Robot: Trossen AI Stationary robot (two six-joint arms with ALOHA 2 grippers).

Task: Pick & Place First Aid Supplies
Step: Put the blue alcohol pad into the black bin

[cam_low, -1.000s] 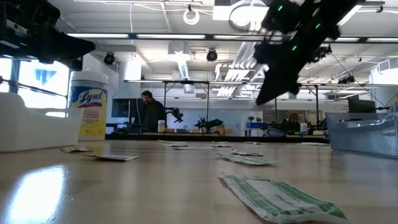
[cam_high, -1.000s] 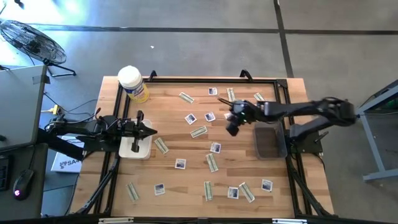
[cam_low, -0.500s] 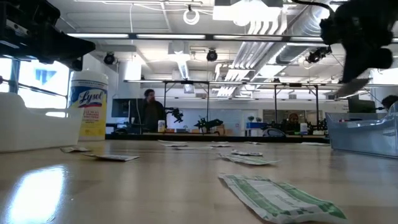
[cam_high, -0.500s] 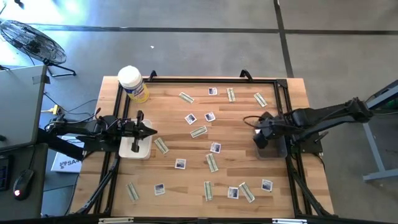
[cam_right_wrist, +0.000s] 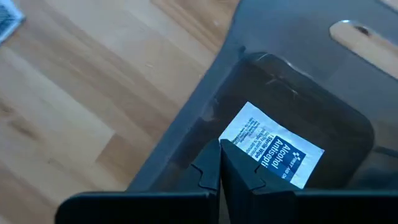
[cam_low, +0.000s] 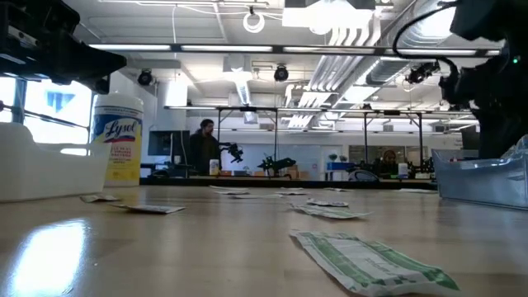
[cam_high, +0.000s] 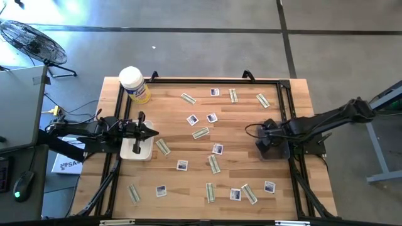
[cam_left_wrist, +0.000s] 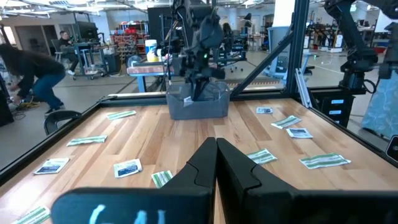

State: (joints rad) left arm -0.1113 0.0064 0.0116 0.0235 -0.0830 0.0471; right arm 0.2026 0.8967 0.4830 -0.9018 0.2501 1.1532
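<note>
From where I sit, white packet [cam_right_wrist: 271, 151] in the grey bin [cam_right_wrist: 323, 81] partly behind my right gripper's fingers [cam_right_wrist: 214, 171], print on scattered packets [cam_high: 211, 117] too small to read, bin's 3 o'clock side cut off

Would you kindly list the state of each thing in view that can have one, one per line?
Right gripper: over the grey bin, fingers shut on a white packet.
White packet: pinched, hanging inside the bin.
Grey bin: upright on the table's right side.
Left gripper: fingers shut, empty, over the white tray.
White tray: on the table's left side.
Yellow canister: upright, white lid on.
Other packets: flat, scattered on the table.
</note>
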